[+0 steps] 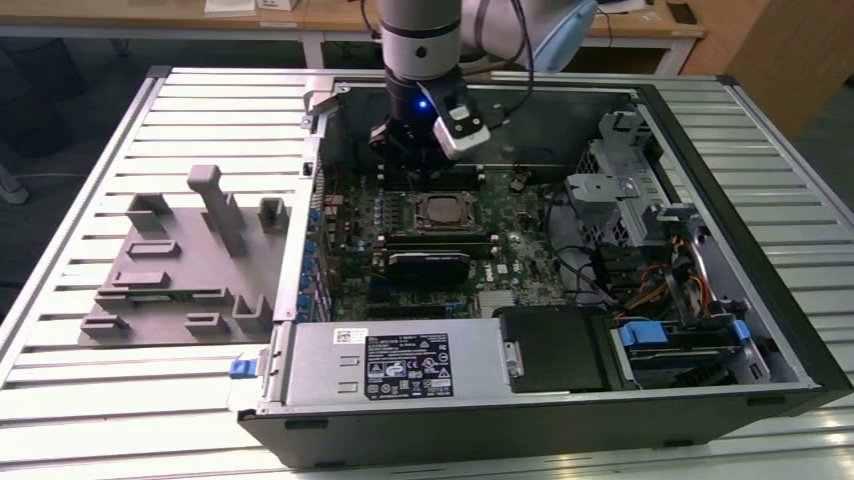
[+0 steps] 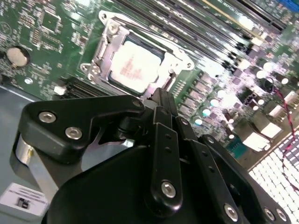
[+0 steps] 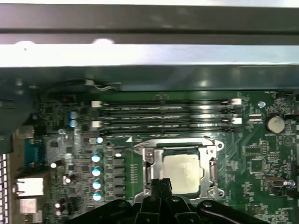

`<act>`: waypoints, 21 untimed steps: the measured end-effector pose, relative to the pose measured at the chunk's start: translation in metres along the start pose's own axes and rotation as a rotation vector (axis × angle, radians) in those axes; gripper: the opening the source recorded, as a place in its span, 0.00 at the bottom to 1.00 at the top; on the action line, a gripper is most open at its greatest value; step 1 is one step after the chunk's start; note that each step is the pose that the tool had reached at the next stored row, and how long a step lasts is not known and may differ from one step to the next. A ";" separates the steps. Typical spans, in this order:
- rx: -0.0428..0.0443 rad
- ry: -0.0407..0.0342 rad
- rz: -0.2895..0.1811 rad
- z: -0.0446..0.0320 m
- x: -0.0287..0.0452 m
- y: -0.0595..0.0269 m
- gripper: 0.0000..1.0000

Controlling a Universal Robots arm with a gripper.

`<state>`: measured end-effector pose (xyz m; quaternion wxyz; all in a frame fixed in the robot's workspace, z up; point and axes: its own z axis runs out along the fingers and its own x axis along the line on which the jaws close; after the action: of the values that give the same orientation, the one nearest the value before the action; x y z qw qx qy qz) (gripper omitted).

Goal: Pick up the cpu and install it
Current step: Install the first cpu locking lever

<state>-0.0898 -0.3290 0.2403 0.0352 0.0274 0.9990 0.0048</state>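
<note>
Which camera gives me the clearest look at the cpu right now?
The second wrist view: the cpu sits large in its socket frame, top face nearly all clear. The first wrist view shows the cpu smaller, one corner behind the claw. The exterior view shows the cpu tiny inside the computer case.

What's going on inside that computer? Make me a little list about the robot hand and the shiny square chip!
place: open computer case on a slatted table
cpu: lying flat inside the metal frame on the green board
hand: close over the cpu, fingers together, holding nothing; whether it touches is unclear
beside the case: grey fixture block, on the exterior view's left
</note>
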 end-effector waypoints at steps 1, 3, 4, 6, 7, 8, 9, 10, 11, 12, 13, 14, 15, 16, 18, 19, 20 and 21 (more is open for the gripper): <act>-0.0002 -0.0039 0.000 -0.0002 0.0030 -0.0002 0.11; -0.0006 -0.0118 0.000 -0.0006 0.0092 -0.0005 0.11; -0.0009 -0.0153 0.000 -0.0007 0.0121 -0.0007 0.11; -0.0012 -0.0221 0.000 -0.0011 0.0175 -0.0010 0.11; -0.0014 -0.0251 0.000 -0.0013 0.0200 -0.0011 0.11; -0.0015 -0.0280 0.000 -0.0014 0.0224 -0.0012 0.11; -0.0017 -0.0305 0.000 -0.0016 0.0245 -0.0014 0.11; -0.0018 -0.0325 0.000 -0.0017 0.0264 -0.0015 0.11; -0.0019 -0.0341 0.000 -0.0018 0.0279 -0.0015 0.11; -0.0020 -0.0351 0.000 -0.0018 0.0290 -0.0016 0.11; -0.0020 -0.0355 0.000 -0.0018 0.0295 -0.0016 0.11; -0.0020 -0.0356 0.000 -0.0018 0.0296 -0.0016 0.11; -0.0020 -0.0357 0.000 -0.0018 0.0295 -0.0016 0.11; -0.0020 -0.0357 0.000 -0.0018 0.0296 -0.0016 0.11; -0.0035 -0.0355 0.000 -0.0019 0.0296 -0.0017 0.11; -0.0126 -0.0350 0.001 -0.0019 0.0297 -0.0018 0.11; -0.0239 -0.0344 0.002 -0.0018 0.0296 -0.0018 0.11; -0.0354 -0.0339 0.003 -0.0018 0.0296 -0.0019 0.11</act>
<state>-0.1195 -0.3292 0.2400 0.0526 0.0282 0.9980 0.0221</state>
